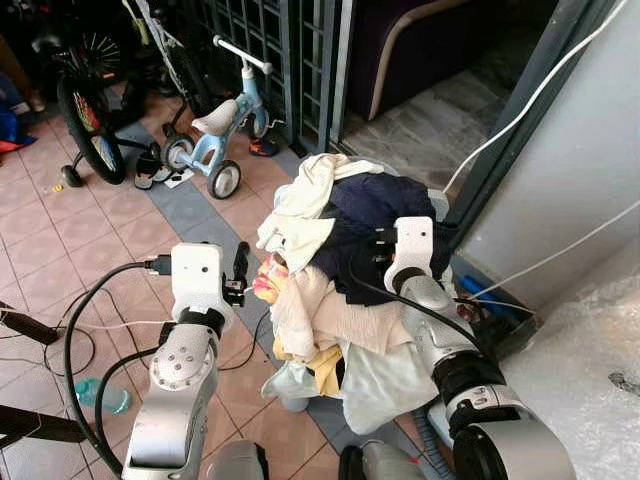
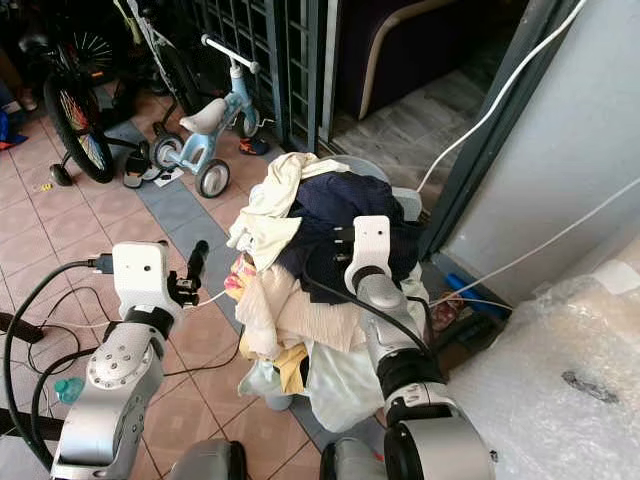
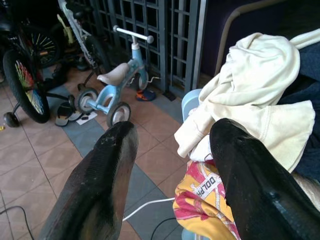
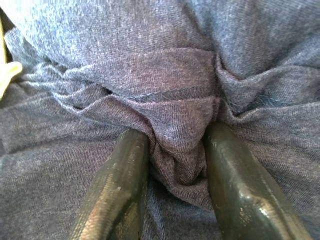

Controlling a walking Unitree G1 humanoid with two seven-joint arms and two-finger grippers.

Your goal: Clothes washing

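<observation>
Right wrist view is showing the right gripper pinching a fold of the navy garment atop the heaped laundry pile. Left gripper is hovering beside the pile, fingers spread, near a cream shirt. A small tricycle and bicycle are standing on the tiled floor beyond.

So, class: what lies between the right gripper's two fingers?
A bunched fold of the navy garment lies pinched between the right gripper's fingers, as the right wrist view shows. The garment sits atop the laundry pile.
</observation>
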